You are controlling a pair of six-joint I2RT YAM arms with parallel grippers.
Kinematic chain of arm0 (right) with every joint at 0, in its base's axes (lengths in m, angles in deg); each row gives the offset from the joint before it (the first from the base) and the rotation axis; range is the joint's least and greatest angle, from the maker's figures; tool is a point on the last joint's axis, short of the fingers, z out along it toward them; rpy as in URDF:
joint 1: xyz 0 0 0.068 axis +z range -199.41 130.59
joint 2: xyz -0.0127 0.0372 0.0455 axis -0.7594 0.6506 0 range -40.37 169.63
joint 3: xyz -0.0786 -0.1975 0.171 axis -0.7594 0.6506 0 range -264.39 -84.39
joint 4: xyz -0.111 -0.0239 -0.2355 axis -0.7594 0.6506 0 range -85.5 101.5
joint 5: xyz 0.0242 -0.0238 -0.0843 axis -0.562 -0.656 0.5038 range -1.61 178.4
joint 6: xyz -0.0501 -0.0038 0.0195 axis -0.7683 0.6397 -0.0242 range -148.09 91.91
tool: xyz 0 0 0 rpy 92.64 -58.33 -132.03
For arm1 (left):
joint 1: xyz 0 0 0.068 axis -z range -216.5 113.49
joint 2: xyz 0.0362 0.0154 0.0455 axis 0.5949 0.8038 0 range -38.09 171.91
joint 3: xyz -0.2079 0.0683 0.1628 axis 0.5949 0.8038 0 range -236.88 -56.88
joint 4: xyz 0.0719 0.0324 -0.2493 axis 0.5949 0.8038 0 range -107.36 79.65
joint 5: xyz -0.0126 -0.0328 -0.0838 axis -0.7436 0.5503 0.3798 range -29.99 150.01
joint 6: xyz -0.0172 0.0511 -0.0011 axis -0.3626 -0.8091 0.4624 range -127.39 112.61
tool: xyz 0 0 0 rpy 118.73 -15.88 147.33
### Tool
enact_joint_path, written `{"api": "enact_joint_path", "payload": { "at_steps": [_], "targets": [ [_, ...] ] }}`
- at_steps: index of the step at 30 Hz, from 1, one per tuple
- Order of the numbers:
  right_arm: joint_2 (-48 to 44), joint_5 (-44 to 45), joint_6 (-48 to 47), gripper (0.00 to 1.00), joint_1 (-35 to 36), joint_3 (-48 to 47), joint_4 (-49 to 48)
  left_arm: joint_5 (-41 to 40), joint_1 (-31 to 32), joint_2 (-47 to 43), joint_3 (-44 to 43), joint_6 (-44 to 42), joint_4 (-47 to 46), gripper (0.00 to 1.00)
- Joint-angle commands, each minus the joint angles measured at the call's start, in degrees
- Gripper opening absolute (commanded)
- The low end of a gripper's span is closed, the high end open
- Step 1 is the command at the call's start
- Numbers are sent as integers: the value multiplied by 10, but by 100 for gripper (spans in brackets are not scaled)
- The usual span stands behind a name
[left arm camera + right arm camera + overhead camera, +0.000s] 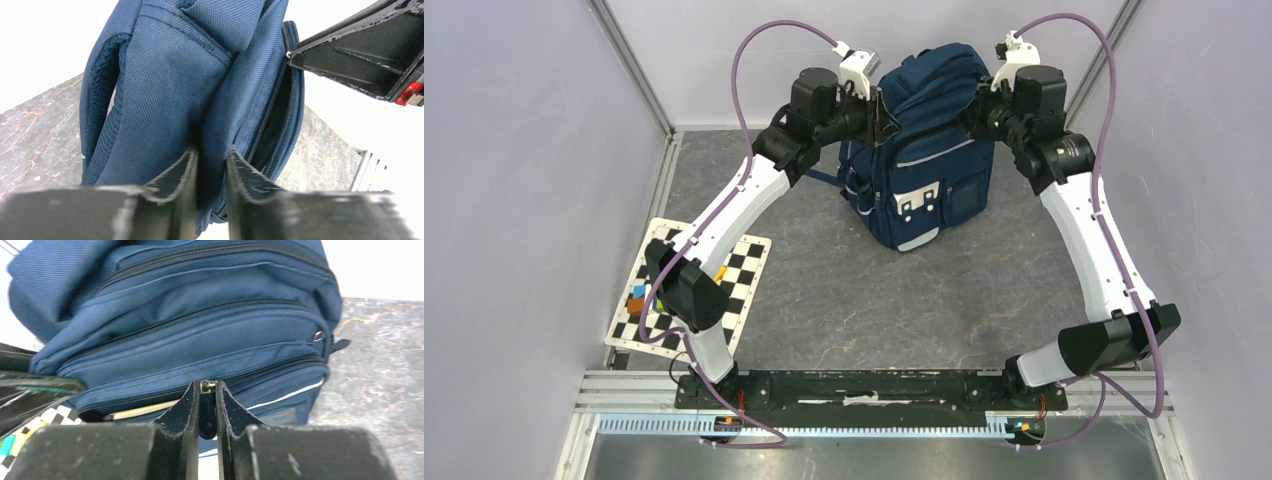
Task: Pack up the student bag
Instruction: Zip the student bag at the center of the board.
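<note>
a: student bag (929, 150) standing upright at the far middle of the surface (844, 320), right between the two arms.

b: left gripper (212, 157) is clenched on a fold of the navy fabric at the bag's side. that's cloth between the fingers, not air.

a: and the right gripper (205, 390) is pinched tight on a zipper pull (207, 417) on one of the front zips, tab sitting right between the tips.

b: so my read: one side anchors, the other works the zip.

a: what goes wrong from here?

b: that pull is a small tab held only at the tips. if the arm hauls off the line of the teeth, the tab could slip out, or the slider could jam where the zip curves.

a: and the anchor?

b: it's loose cloth. it may stretch or slide free, and then a tall, soft bag could tip or get dragged across the surface after the right arm.

a: anything in the way?

b: a checkerboard (749, 270) lies on the near left, well apart from the bag. no trouble there, i'd say.
</note>
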Motion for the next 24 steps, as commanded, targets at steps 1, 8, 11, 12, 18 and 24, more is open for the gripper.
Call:
{"api": "enact_joint_path", "payload": {
  "at_steps": [1,8,11,12,18,24],
  "targets": [
    [-34,-22,92,0,38,25,-73,44,1,4,-21,-28,-31,19],
    [-41,4,135,0,96,48,-95,61,1,1,-17,-11,-51,2],
    [-47,17,153,0,133,67,-121,59,1,-1,-17,-3,-52,2],
    [-48,26,154,0,145,71,-127,56,1,-1,-16,-1,-52,2],
    [-42,70,145,0,213,88,-145,52,0,-2,-15,20,-58,2],
    [-32,135,93,0,281,132,-161,47,-1,0,-18,35,-65,2]
  ]
}}
